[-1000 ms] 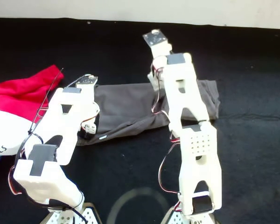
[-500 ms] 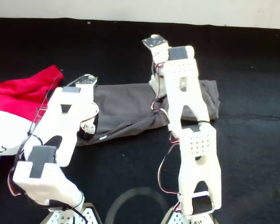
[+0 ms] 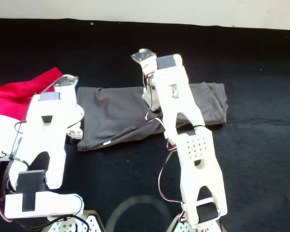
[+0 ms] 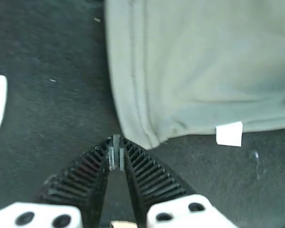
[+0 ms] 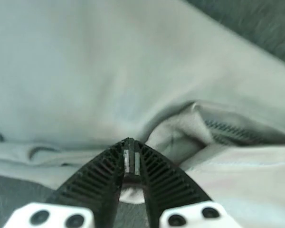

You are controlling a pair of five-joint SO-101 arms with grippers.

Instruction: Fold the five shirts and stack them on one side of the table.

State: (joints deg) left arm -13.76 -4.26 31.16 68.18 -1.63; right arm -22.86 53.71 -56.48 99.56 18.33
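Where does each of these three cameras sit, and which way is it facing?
High view: fixed above the arm bases, facing down over the table; the left arm and right arm show whole, over the grey shirt.
Left wrist view: on the left wrist, facing down past the left pincer at that shirt's corner and white tag.
Right wrist view: on the right wrist, facing past the right pincer onto a shirt fold.
Shared: high and left wrist views both show the tag.

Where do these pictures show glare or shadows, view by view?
High view: the white arms glare against the dark table. Left wrist view: the tag looks washed out. Right wrist view: soft shadows lie in the folds of the gray shirt.
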